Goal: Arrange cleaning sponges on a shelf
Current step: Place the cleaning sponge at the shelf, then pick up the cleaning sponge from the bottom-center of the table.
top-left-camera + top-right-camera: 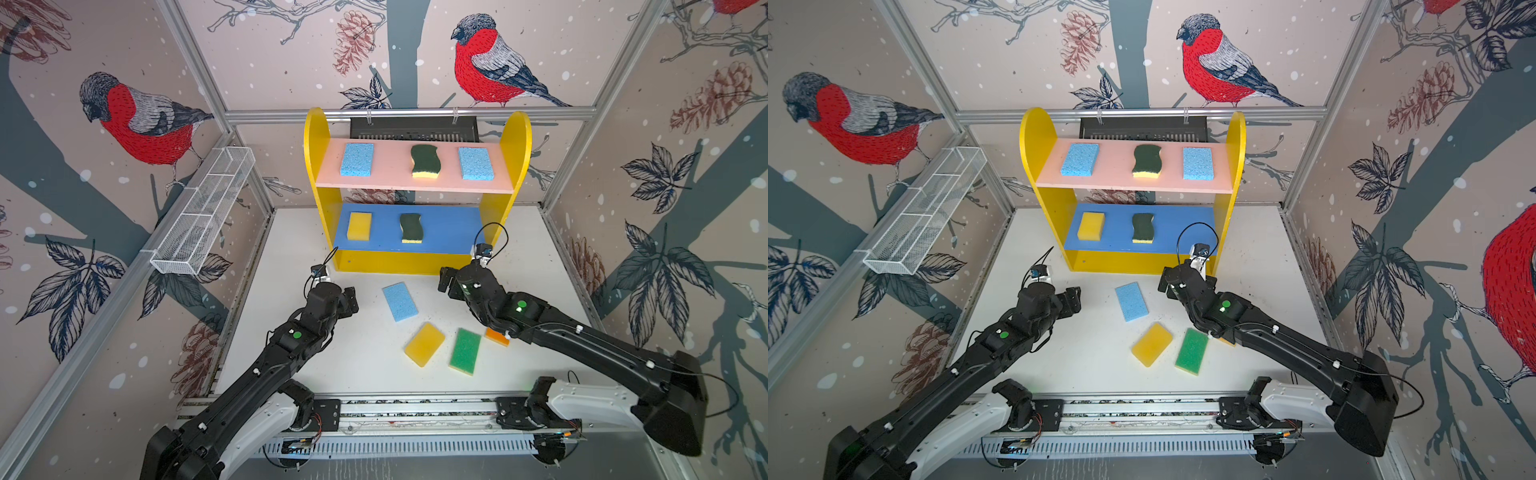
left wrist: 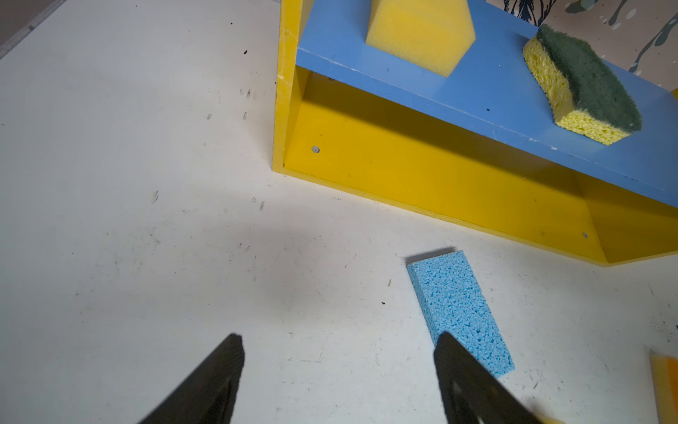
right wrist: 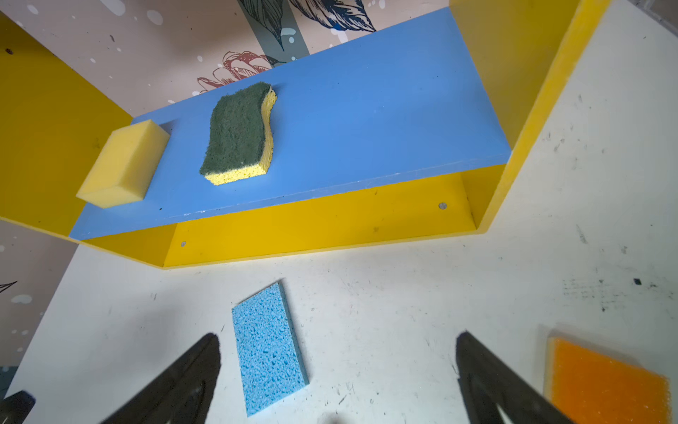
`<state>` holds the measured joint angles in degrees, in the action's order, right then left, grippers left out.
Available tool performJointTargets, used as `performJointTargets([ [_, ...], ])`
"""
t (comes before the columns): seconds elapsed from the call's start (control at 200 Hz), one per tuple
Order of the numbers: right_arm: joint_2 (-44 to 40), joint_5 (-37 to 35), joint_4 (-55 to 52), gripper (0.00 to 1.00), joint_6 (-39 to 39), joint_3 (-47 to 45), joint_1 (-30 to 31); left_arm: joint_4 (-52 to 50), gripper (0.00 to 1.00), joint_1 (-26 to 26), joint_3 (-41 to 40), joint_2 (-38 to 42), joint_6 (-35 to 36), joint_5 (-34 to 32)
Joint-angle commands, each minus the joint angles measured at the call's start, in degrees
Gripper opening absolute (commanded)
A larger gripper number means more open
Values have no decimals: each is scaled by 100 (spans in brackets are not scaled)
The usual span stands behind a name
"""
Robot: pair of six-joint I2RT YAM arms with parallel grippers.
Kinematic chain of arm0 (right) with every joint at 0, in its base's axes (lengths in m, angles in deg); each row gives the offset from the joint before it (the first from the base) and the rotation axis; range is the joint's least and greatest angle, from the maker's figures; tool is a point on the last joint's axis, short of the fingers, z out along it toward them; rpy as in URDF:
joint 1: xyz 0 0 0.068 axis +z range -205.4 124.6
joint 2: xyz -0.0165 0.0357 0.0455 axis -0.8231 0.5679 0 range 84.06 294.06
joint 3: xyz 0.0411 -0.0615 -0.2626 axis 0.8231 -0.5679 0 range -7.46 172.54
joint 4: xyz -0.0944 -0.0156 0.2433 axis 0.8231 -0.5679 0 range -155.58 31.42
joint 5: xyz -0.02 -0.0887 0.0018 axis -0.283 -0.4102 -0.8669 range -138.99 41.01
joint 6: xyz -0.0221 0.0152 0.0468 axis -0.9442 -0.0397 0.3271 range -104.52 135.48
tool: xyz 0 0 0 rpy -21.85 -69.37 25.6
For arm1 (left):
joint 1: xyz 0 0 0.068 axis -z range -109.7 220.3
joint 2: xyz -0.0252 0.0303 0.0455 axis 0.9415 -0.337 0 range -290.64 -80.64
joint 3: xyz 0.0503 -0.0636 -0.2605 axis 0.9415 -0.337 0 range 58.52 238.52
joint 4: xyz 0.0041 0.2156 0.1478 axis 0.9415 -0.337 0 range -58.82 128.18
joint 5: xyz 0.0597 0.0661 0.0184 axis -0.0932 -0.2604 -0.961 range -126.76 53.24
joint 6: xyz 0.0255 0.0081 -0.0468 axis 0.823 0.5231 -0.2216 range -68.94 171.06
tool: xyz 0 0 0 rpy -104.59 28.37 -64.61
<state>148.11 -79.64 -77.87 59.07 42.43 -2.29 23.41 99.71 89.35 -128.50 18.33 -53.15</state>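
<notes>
Jaws apart, empty on left gripper [image 2: 339, 337] and right gripper [image 3: 338, 334]; light blue sponge [image 1: 400, 301] on bench between them, near shelf [image 1: 395, 264].

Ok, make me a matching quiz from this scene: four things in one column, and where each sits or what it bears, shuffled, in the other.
1 pink board
2 blue board
3 orange sponge
4 green sponge

A on the table, partly under the right arm
B bears two sponges
C on the table, in full view
D bears three sponges

Pairs: 1-D, 2-B, 3-A, 4-C
</notes>
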Motion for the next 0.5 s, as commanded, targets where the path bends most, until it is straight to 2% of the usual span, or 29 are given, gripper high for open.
performJointTargets([
  [0.0, -331, 344, 72, 100, 157, -370, 7, -120, 82, 54, -70, 22, -82, 146],
  [0.28, -771, 651, -174, 100, 1292, -1069, 183, -188, 82, 280, -318, 55, -258, 253],
  [0.495, -395, 446, -479, 100, 2402, -1082, 964, -193, 82, 336, -605, 333, -368, 234],
])
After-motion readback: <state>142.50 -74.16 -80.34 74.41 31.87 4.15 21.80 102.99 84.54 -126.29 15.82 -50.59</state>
